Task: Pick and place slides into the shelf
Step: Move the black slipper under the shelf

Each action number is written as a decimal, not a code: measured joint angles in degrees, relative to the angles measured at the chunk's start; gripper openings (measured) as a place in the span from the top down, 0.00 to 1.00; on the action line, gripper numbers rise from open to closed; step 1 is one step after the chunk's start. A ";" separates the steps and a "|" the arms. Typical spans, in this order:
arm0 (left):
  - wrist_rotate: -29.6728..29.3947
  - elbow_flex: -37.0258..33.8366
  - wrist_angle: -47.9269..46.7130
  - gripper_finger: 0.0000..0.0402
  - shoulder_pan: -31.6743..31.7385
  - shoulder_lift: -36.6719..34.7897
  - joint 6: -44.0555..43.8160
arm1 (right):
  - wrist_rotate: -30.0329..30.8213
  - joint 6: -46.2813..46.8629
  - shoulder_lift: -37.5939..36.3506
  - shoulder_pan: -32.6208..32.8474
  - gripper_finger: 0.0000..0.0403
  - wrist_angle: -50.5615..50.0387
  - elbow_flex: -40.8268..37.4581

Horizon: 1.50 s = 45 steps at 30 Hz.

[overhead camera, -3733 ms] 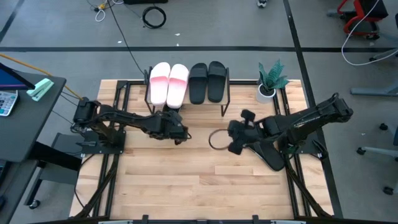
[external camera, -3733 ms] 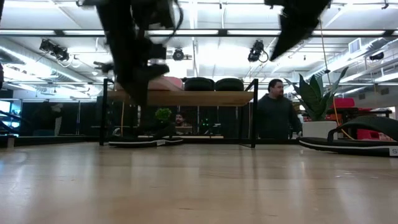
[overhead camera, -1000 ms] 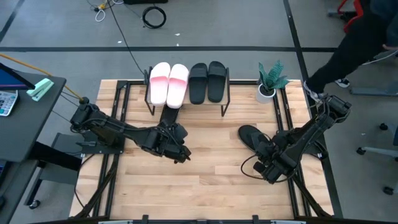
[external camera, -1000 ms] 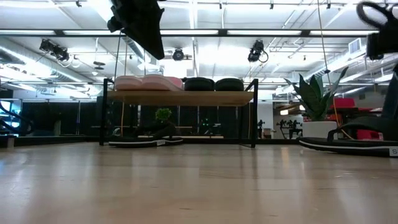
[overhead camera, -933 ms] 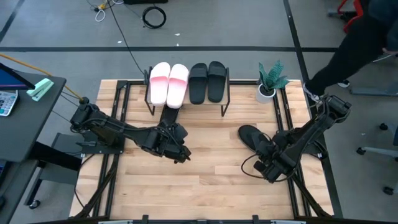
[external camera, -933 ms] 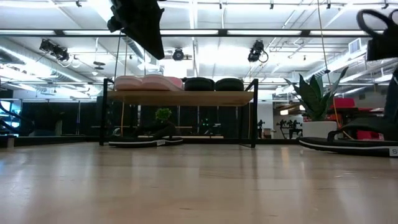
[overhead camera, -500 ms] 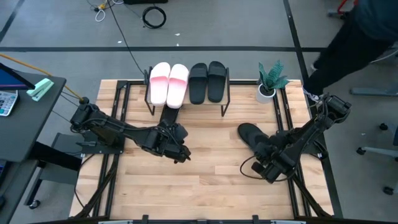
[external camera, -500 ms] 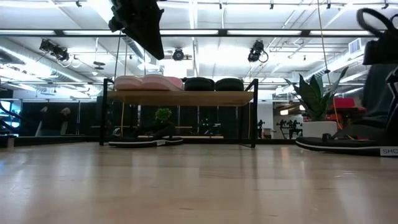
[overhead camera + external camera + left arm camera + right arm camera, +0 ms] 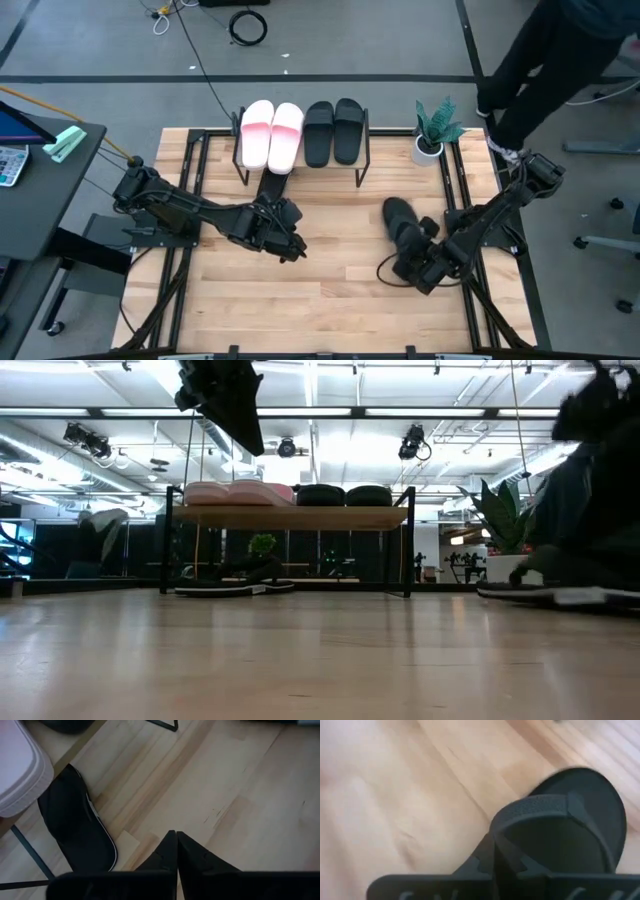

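Observation:
The shelf (image 9: 237, 150) stands at the table's far edge, with two pale pink slides (image 9: 272, 135) and two black slides (image 9: 333, 130) resting on its top board (image 9: 300, 517). A third black slide (image 9: 271, 187) lies flat on the table under the shelf, also visible in the left wrist view (image 9: 75, 835). My left gripper (image 9: 297, 252) hovers shut over bare table, nearer than that slide. A fourth black slide (image 9: 400, 220) lies on the table's right half. My right gripper (image 9: 412, 250), shut, is at its near end. My right gripper (image 9: 493, 840) has its shut fingertips at the side edge of the black slide's strap (image 9: 506, 822), where the strap meets the sole. It comes at the slide slanting down from the table's near side. Whether it pinches or only touches the strap cannot be told. The slide lies sole-down on the table.
A small potted plant (image 9: 435, 130) stands at the far right, beside the shelf. A person's legs (image 9: 540, 60) are on the floor just past the table's far right corner. Bare wood spans the table's middle and near half (image 9: 330, 300).
My right gripper has moved down, closing in on the black slide's near end. The slide has shifted slightly on the table. The person beyond the far right corner has walked farther along.

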 joint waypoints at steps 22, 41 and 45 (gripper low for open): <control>0.00 0.04 0.38 0.99 -1.07 -0.31 -0.20 | -6.16 -18.28 0.50 -2.11 0.90 9.85 12.66; 0.02 0.04 0.94 0.99 -1.97 -0.31 -0.61 | -9.45 -5.47 10.42 -1.85 0.64 1.50 12.50; 0.02 0.04 1.11 0.98 -1.97 -0.31 -0.63 | -9.45 -6.96 13.44 -3.38 0.64 1.50 12.50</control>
